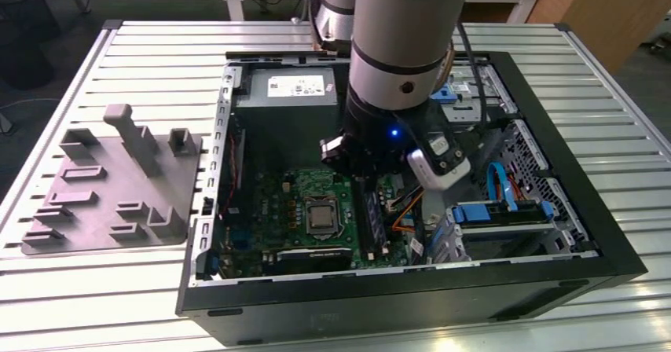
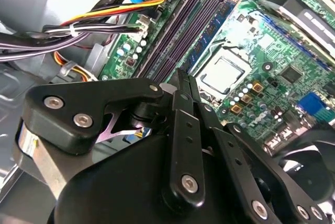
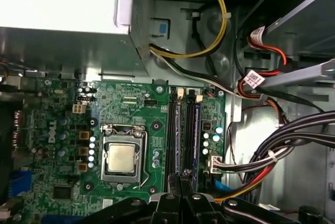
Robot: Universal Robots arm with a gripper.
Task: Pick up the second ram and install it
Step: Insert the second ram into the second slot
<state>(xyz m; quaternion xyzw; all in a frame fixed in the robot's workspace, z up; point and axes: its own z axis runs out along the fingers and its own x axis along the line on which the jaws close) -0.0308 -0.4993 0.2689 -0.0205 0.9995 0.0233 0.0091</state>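
One arm [image 1: 404, 45] reaches down into the open case [image 1: 587, 234], which lies on the slatted counter [image 1: 629, 305]. A grey tray [image 1: 105, 187] sits beside the case at the exterior view's left. In the first wrist view the tool [image 3: 181, 174] hangs low over the green board [image 3: 63, 109]. Its fingertips are drawn together with no gap to be seen, at one end of the slots [image 3: 184, 130] beside the socket [image 3: 121, 157]. The ram [image 3: 178, 130] appears as a thin bluish strip standing on edge along the slot nearest the socket, in line with the tool. The second wrist view shows the same arrangement: the ram [image 2: 212, 30] runs along that slot toward the closed tool [image 2: 180, 76]. Whether the tips nip the ram's top edge or merely bear on it cannot be told, nor whether the ram is fully seated. A second bluish strip in a farther slot may be another stick. Judged by its form, the ram is light, stiff and thin, and brittle under bending or twisting. Its flat faces carry chips and its lower edge carries contacts, so neither is a sound place to squeeze. The long bare top edge or the short ends are the better places to hold it. Any push should fall straight down along the slot and be spread evenly, since a tilted stick is likely to bind or crack.
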